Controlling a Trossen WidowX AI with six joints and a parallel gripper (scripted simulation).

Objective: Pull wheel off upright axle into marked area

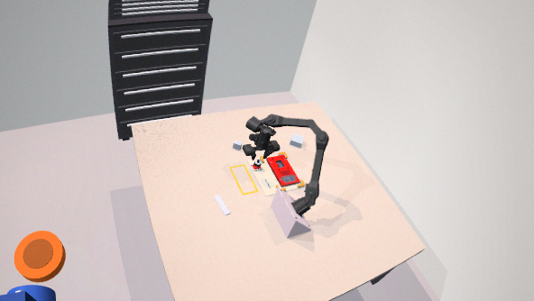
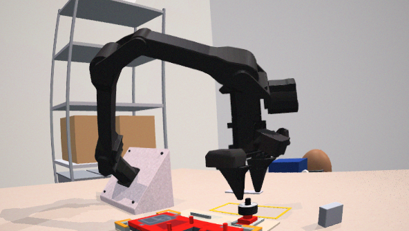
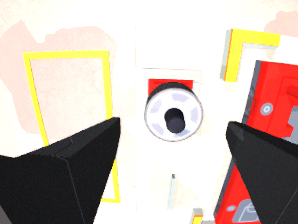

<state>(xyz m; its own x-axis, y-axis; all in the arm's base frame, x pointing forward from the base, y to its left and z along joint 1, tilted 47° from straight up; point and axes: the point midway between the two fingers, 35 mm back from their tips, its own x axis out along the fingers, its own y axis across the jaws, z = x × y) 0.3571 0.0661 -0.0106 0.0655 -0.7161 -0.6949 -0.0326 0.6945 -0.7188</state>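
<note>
The wheel (image 1: 257, 163) (image 2: 247, 208) is a small black-rimmed disc with a white face. It sits on the upright black axle (image 2: 247, 200) over a red base. My gripper (image 2: 248, 193) (image 3: 174, 125) (image 1: 258, 155) hangs open and empty just above the wheel, one dark finger on each side of it in the wrist view, touching nothing. The marked area is a yellow-outlined rectangle (image 1: 239, 167) (image 2: 221, 205) (image 3: 36, 106) on the table, just beside the wheel's stand.
A red board (image 1: 282, 170) (image 2: 162, 221) (image 3: 269, 129) with yellow corner marks lies on the other side of the wheel. The arm's grey wedge mount (image 1: 290, 215) (image 2: 145, 183), two small grey blocks (image 1: 296, 141) (image 1: 237, 145) (image 2: 330, 214) and a white strip (image 1: 222, 205) are on the table.
</note>
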